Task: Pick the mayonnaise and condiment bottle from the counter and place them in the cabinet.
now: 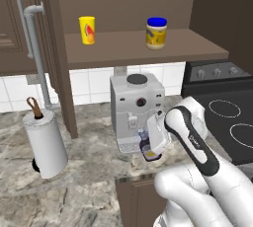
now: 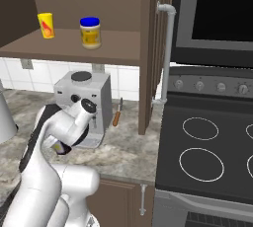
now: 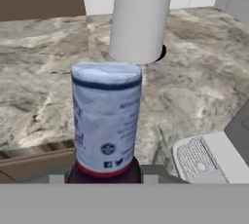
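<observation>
The short squat yellow mayonnaise jar with its wide blue lid point(image 1: 156, 33) is already sitting on the flat brown shelf board of the dark wooden wall cabinet point(image 1: 192, 48), a little right of its middle. Left to do: the small dark brown condiment bottle with its pale cap point(image 3: 106, 116), which the two-finger gripper point(image 1: 149, 148) is clasping above the grey-beige marbled counter point(image 1: 89, 171), beside a grey coffee machine point(image 1: 137, 102). One jar, one bottle, one lidless yellow cup point(image 1: 87, 29), one white paper-towel roll point(image 1: 45, 144).

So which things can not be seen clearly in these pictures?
- Tool fingertips: in the hand view the small dark brown bottle with white label covers them.
- The bottle's body: left base view, behind the white tool.
- Label text on the squat yellow jar with blue lid: too small.
</observation>
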